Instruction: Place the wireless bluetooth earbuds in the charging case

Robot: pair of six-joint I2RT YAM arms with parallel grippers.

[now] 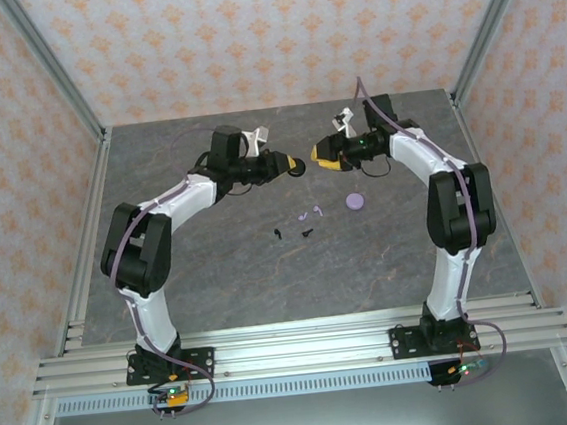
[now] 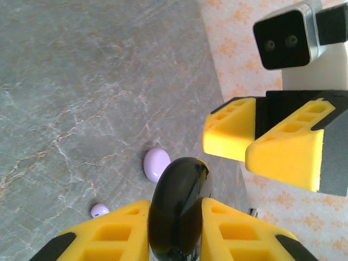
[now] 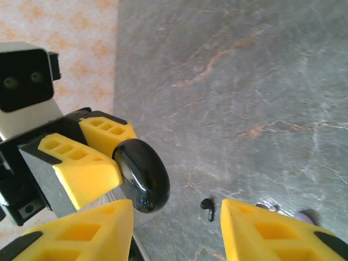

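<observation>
- Black earbuds [image 1: 308, 233] lie loose on the table [image 1: 219, 269], with the lavender earbuds [image 1: 316, 209] just beyond them and the lavender case [image 1: 355, 202] to their right.
- Farther back, the left gripper [image 1: 287, 161] pinches the black case [image 1: 297, 167] aloft, apparently closed.
- Facing it, the right gripper [image 1: 318, 155] is spread wide and empty. It probably opens the lid next, so hold the left clamp firm and catch the seam squarely.

Glossy black case [image 2: 178, 212] is up in the air, pinched on edge in the left gripper [image 1: 282, 163]. Lavender case [image 1: 355, 202] lies on the table [image 1: 219, 269], lavender earbuds [image 1: 316, 209] near it, black earbuds [image 1: 308, 233] just in front of those.
</observation>
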